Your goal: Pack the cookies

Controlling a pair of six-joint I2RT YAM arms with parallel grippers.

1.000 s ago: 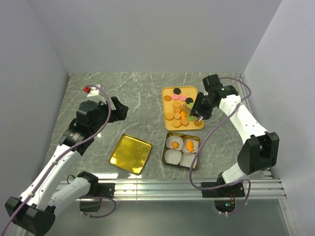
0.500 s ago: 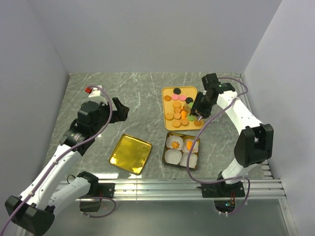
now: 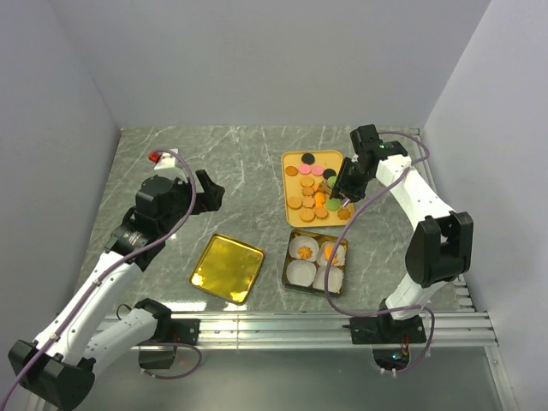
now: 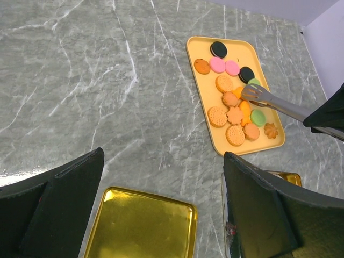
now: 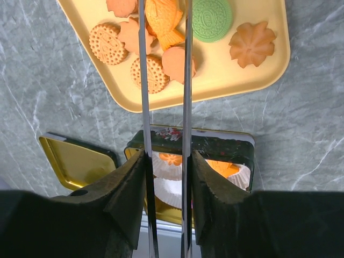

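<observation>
The cookies (image 3: 310, 197) lie on a yellow tray (image 3: 336, 158); they are orange, tan, pink, green and black, also seen in the left wrist view (image 4: 235, 115). My right gripper (image 3: 347, 190) is shut on metal tongs (image 5: 186, 64). The tong blades straddle an orange cookie (image 5: 164, 19) in the middle of the tray, and their tips (image 4: 250, 92) rest among the orange cookies. The tin (image 3: 285, 272) holds white paper cups, two with orange cookies (image 5: 171, 159). My left gripper (image 3: 208, 190) is open and empty, hovering above the table left of the tray.
The gold tin lid (image 3: 227, 268) lies upside down left of the tin, also below my left gripper's fingers (image 4: 141, 226). A green cookie (image 5: 212, 19) and a flower cookie (image 5: 251, 43) sit right of the tongs. White walls enclose the table on three sides.
My right gripper with the tongs has shifted a little back and left over the tray. The left arm has barely moved.
</observation>
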